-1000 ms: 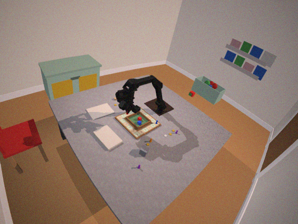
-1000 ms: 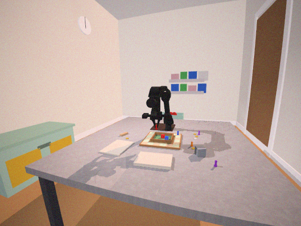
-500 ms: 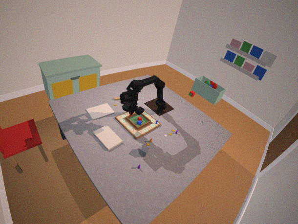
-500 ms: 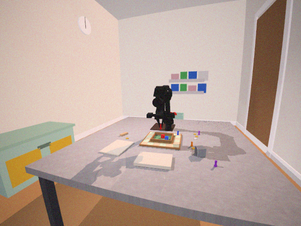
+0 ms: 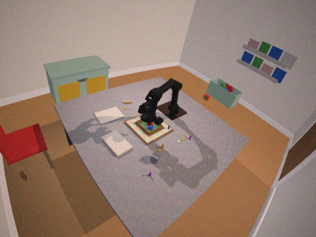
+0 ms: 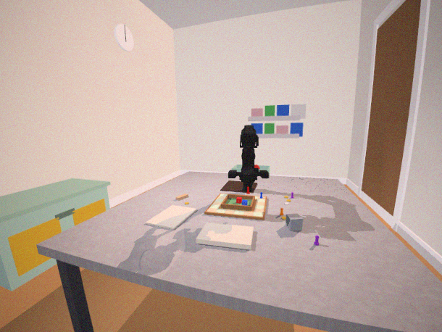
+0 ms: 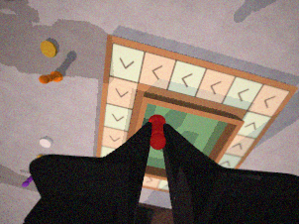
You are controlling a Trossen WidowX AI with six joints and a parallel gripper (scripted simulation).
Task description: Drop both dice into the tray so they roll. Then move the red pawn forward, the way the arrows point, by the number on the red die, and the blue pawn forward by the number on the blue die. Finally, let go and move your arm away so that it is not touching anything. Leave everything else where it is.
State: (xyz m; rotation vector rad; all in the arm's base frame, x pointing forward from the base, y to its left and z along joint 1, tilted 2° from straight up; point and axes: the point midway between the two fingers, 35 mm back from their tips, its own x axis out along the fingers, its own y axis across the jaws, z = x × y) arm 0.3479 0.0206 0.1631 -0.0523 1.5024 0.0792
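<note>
My gripper [image 7: 156, 127] [image 6: 248, 188] is shut on the red pawn [image 7: 157, 141] [image 6: 248, 191] and holds it upright, raised above the board. In the wrist view it appears over the green-floored tray [image 7: 229, 142] [image 6: 237, 207] [image 5: 149, 133] in the middle of the arrow board [image 7: 127, 63] [image 6: 217, 211] [image 5: 147, 141]. The red die [image 6: 239, 200] and the blue die [image 6: 244, 202] [image 5: 150, 128] lie close together inside the tray. Their numbers are too small to read, and the wrist view hides both. The blue pawn [image 6: 261, 196] [image 5: 169, 127] stands on the board's track near the arm's side.
Two pale flat slabs [image 5: 109, 115] [image 5: 117, 144] lie beside the board. An orange pawn [image 5: 162, 146] [image 7: 50, 77], a grey block [image 6: 294, 222], purple pawns [image 5: 149, 174] [image 5: 190, 137], and yellow and white discs [image 5: 159, 150] [image 5: 178, 141] are around it. A wooden piece [image 5: 127, 102] lies farther back.
</note>
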